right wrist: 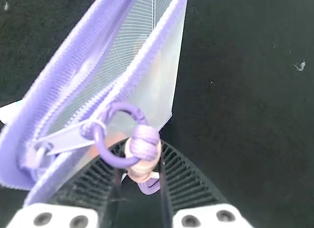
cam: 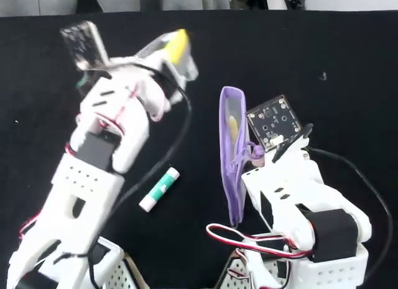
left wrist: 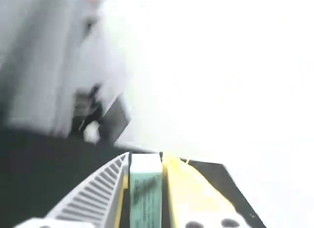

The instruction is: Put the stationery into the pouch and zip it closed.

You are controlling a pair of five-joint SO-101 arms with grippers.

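Counter space is black and carries both arms side by side. The left arm stretches up and away over the far side of the counter. Its tool hangs above the surface, well apart from the pouch.

The right arm sits folded low at the near edge. Its tool is against the side of the purple pouch. This pouch stands on its long edge near the middle of the counter, mouth unzipped and spread. A yellow item shows inside through the clear wall.

From the right wrist, the pouch fills the space just ahead of the right tool. That tool is clenched on the knotted charm of the pouch's zipper pull.

A white-and-green glue stick lies loose on the counter between the two arms, left of the pouch and not touching it.

From the left wrist, the left tool is clamped on an eraser, white with a green sleeve.

On the pouch, the zipper pull carries a purple ring with a knotted charm.
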